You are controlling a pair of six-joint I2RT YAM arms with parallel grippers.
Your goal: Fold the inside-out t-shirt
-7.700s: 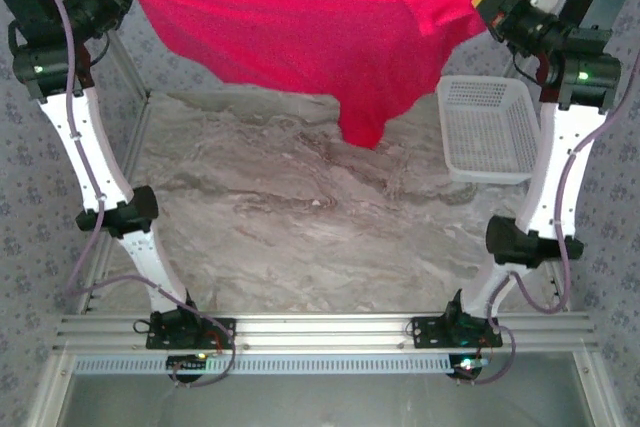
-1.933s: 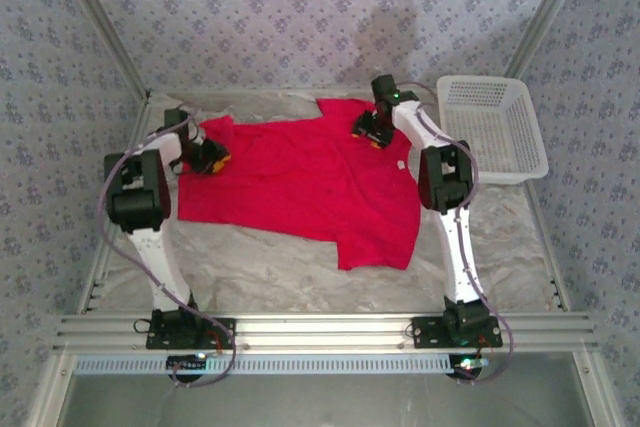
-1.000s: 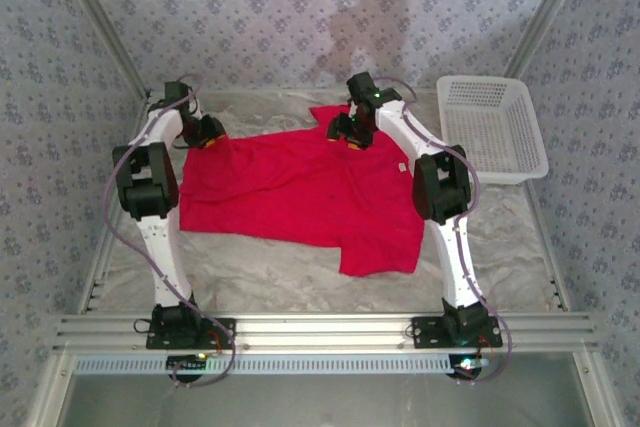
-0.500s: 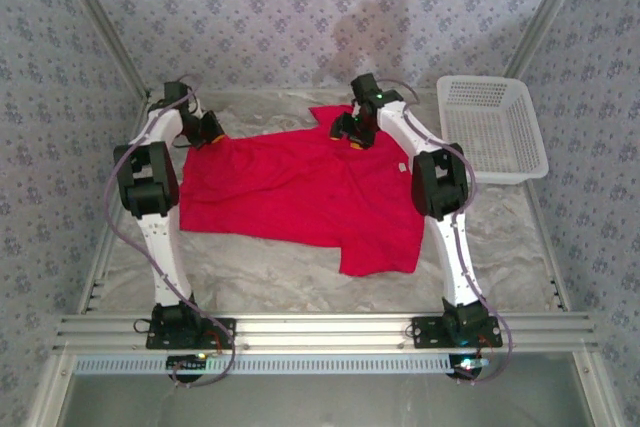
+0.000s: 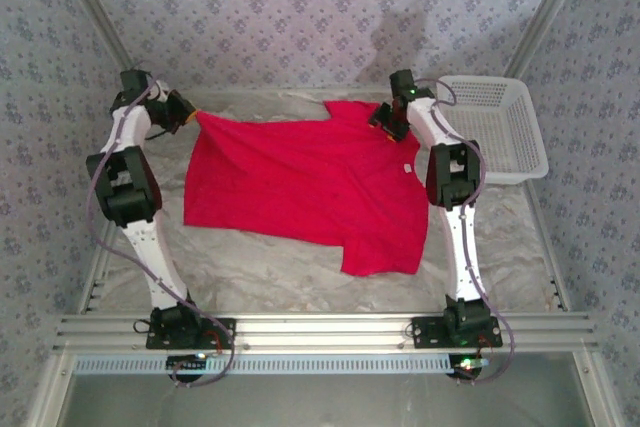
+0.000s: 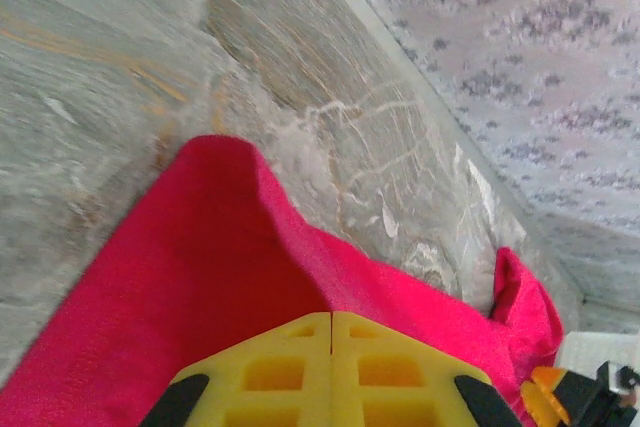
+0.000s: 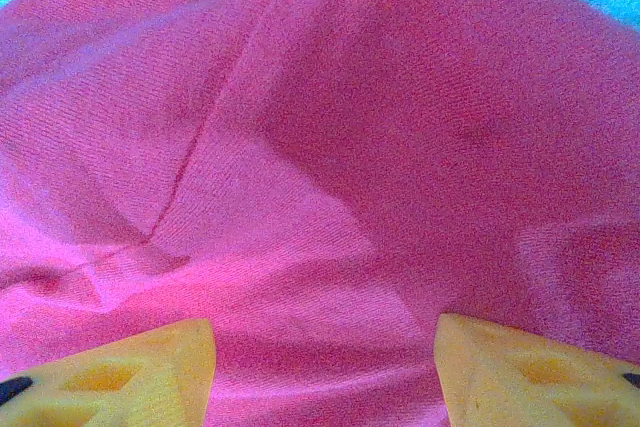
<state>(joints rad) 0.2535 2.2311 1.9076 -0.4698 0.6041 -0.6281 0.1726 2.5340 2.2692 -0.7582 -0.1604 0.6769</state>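
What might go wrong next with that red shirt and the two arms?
The left gripper pinches just a far corner of the shirt; a pull may slip it free or bunch the cloth.
The right gripper is open over the shirt, holding nothing, so that side may drag along and wrinkle.

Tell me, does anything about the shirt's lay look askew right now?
Yes. The t-shirt lies unevenly. Its far-left corner is stretched to a point in the shut left fingers, and its right side juts out toward the near edge.
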